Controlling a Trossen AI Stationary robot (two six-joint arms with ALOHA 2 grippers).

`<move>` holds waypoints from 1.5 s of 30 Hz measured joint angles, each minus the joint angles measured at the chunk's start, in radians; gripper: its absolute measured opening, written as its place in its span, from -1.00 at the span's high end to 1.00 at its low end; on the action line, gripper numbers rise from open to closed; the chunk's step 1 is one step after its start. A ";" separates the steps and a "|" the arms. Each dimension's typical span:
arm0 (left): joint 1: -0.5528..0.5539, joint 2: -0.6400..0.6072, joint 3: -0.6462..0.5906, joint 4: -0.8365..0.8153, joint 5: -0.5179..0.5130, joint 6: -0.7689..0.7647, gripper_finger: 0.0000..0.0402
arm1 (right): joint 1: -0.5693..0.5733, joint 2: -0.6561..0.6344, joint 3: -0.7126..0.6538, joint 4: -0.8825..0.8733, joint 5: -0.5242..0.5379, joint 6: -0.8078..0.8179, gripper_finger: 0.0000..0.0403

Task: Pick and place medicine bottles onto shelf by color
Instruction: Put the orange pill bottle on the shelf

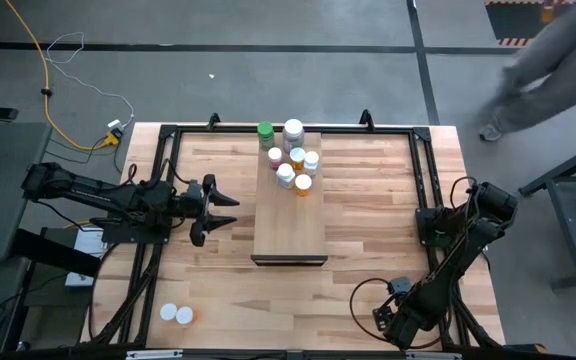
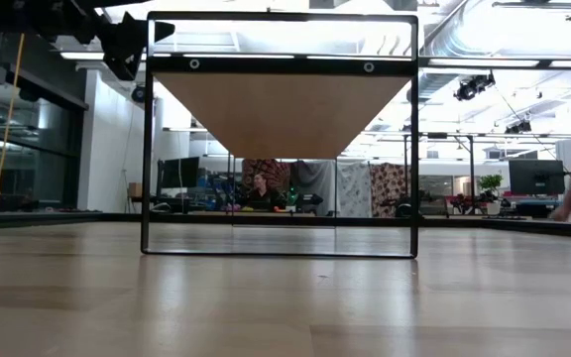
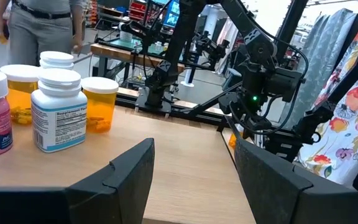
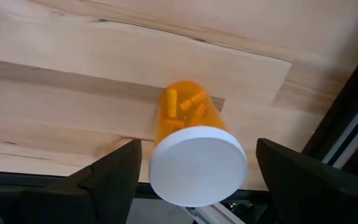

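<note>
The pale wood shelf [image 1: 290, 215] stands raised on a black frame in the middle of the table. Several medicine bottles [image 1: 293, 158] stand upright on its far end, among them a green-capped one [image 1: 265, 131], a white one [image 3: 58, 112] and an orange one [image 3: 101, 102]. My left gripper [image 1: 218, 210] hovers open and level just left of the shelf, holding nothing. At the near right, my right gripper [image 4: 197, 146] points down, open. Its fingers stand either side of an orange, white-capped bottle [image 4: 194, 155] that is upright on the table, and a narrow gap shows at each side.
Two more bottles [image 1: 176, 315] stand on the table at the near left corner. The black frame [image 1: 423, 170] runs around the table's edges, and its rail is close beside my right gripper. A person [image 1: 553, 60] walks past beyond the far right corner.
</note>
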 joint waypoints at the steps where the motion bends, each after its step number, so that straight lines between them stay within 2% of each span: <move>1: 0.000 0.000 0.000 0.000 -0.002 0.000 -0.06 | 0.000 0.000 0.000 -0.001 0.000 -0.002 -0.52; 25: 0.000 0.000 0.000 0.001 -0.031 0.008 -0.06 | 0.000 0.000 0.000 -0.007 -0.003 -0.011 -0.52; 28: 0.000 0.000 0.000 0.001 -0.032 0.001 -0.06 | 0.000 0.000 0.000 -0.006 -0.014 -0.011 -0.45; 37: 0.000 0.000 0.000 0.001 -0.032 0.001 -0.06 | 0.000 0.000 0.000 -0.006 -0.008 -0.044 0.03; 40: 0.000 0.000 0.000 0.001 -0.032 0.001 -0.06 | 0.000 -0.001 0.000 0.003 -0.005 -0.073 0.06; 45: 0.000 0.000 0.000 0.012 -0.031 0.005 -0.06 | 0.000 -0.004 0.056 -0.033 0.039 -0.152 -0.08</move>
